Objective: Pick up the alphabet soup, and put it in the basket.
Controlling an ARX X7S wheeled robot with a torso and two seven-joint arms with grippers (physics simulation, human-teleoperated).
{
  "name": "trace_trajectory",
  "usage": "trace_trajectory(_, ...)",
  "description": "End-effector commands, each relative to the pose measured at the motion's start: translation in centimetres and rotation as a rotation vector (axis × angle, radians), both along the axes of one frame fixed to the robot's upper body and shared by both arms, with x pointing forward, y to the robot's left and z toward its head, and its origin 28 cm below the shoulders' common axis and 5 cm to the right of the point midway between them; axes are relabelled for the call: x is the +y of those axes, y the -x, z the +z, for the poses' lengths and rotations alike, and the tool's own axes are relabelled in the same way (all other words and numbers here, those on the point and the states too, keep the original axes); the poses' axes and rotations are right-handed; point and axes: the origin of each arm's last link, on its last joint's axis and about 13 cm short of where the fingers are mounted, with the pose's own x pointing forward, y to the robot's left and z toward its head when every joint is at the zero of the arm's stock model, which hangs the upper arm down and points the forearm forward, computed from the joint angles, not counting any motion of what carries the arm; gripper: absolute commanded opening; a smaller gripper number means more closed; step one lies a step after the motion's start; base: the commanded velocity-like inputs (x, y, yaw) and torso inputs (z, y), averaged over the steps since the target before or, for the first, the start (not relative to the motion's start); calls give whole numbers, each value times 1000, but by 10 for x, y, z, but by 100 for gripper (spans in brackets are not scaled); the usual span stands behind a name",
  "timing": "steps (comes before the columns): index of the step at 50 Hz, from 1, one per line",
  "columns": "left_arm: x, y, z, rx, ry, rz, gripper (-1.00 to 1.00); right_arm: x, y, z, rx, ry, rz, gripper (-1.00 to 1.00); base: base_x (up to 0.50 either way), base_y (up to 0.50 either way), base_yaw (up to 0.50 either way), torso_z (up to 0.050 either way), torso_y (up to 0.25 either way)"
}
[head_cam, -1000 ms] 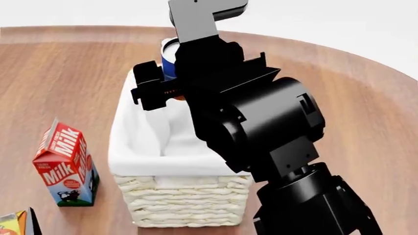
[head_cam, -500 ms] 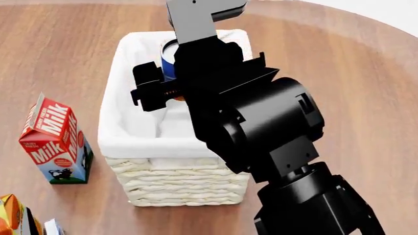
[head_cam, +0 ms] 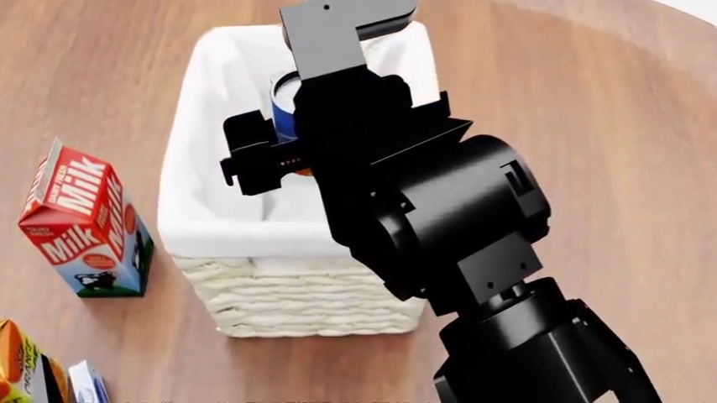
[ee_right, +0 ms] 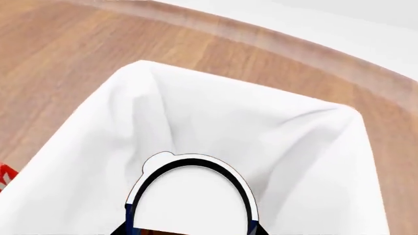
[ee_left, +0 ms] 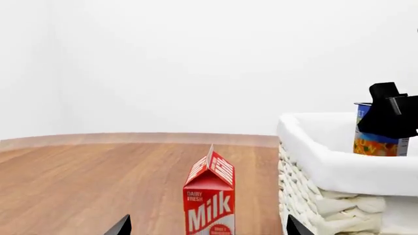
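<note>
The alphabet soup [head_cam: 285, 105] is a blue and orange can with a white lid, held by my right gripper [head_cam: 288, 138] over the inside of the basket [head_cam: 191, 210]. The basket is pale woven wicker with a white cloth lining. In the right wrist view the can's lid [ee_right: 189, 200] sits between the jaws of the right gripper [ee_right: 193, 231], with the basket lining [ee_right: 196, 107] below it. In the left wrist view the can [ee_left: 375, 142] hangs just above the basket rim [ee_left: 326, 166]. My left gripper [ee_left: 207, 229] is open and empty, low beside the basket.
A red milk carton [head_cam: 84, 222] stands left of the basket, in front of the left gripper in the left wrist view [ee_left: 210, 200]. An orange carton [head_cam: 17, 369] and another small carton [head_cam: 84, 382] stand at the front left. The round wooden table's edge [head_cam: 672, 25] curves at the far right.
The head view has shifted, so the basket and milk carton sit higher in it. The can now hangs over the basket's middle, still in the right gripper.
</note>
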Motion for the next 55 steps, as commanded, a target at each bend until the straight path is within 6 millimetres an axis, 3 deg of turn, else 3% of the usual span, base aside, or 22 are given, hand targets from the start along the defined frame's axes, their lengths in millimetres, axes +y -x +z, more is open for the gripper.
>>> trace_trajectory(1,0,0,0,-2,1,2,100,0,-1,4,-24,9,4,-100,0,0,0,0,-62)
trace_trajectory(17,0,1,0,-13,27,-23,100,1,-1,6,-37,12,-20,-100,0,0,0,0,-50)
trace_trajectory(18,0,1,0,-10,22,-15,100,1,0,6,-40,1,-5,100,0,0,0,0,0)
trace_trajectory(40,1,1,0,-15,40,-26,100,0,4,11,-68,1,28,100,0,0,0,0,0)
trace_trajectory(50,1,1,0,-15,42,-26,100,-2,18,27,-129,6,58,100,0,0,0,0,0)
trace_trajectory(55,1,1,0,-14,39,-27,100,-4,17,25,-134,8,55,100,0,0,0,0,0)
